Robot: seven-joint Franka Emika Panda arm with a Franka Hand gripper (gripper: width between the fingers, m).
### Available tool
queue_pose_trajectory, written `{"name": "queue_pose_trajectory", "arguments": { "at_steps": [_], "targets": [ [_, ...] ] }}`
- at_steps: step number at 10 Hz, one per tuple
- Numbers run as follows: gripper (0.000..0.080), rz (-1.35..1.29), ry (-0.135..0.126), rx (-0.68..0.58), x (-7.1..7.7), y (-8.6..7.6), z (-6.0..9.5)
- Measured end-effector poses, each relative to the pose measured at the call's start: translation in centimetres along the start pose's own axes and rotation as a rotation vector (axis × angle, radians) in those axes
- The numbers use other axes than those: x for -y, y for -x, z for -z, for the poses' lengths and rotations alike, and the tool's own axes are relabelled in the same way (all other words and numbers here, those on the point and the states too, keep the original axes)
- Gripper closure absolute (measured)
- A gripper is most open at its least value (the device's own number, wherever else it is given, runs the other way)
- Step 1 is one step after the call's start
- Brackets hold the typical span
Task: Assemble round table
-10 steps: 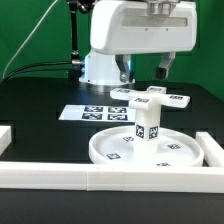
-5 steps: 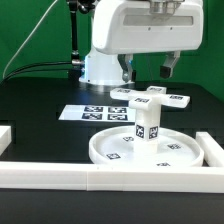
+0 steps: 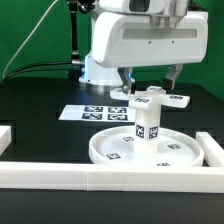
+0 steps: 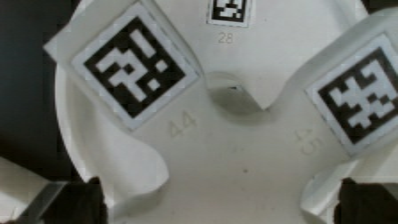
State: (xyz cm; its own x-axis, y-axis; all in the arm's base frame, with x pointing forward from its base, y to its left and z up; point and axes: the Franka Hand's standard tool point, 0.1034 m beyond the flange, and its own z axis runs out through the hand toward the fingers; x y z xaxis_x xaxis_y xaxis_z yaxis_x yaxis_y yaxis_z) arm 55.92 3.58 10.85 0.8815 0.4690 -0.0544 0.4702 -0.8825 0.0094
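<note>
The large rimmed round disc [image 3: 108,152] lies at the front of the black table, with the short cylinder post [image 3: 146,126] standing upright on its middle. On top of the post lies the four-armed cross piece [image 3: 152,97]. My gripper [image 3: 152,78] hangs open just above the cross piece, with one finger on each side of it. In the wrist view the cross piece [image 4: 222,120] fills the picture, with its tags showing. The dark fingertips [image 4: 64,203] stand apart at either side of it, and the gripper [image 4: 214,205] holds nothing.
The marker board [image 3: 88,113] lies on the exterior view's left of the cross piece. Long white rails run along the front [image 3: 90,178], the right [image 3: 213,150] and the left [image 3: 5,135]. A green wall stands behind the arm's base.
My gripper has come down from higher up toward the cross piece, and its body now fills more of the exterior view. The parts have not moved.
</note>
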Motion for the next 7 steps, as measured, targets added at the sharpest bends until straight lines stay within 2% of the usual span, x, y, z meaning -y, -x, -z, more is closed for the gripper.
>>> {"name": "queue_pose_trajectory", "arguments": {
  "at_steps": [3,6,7],
  "targets": [
    [0.015,0.005,0.005,0.002,0.07,0.04,-0.82],
    [0.015,0.026,0.009,0.001,-0.17,0.08,-0.76],
    [0.0277,0.054,0.013,0.001,-0.38,0.13,-0.64]
  ]
}}
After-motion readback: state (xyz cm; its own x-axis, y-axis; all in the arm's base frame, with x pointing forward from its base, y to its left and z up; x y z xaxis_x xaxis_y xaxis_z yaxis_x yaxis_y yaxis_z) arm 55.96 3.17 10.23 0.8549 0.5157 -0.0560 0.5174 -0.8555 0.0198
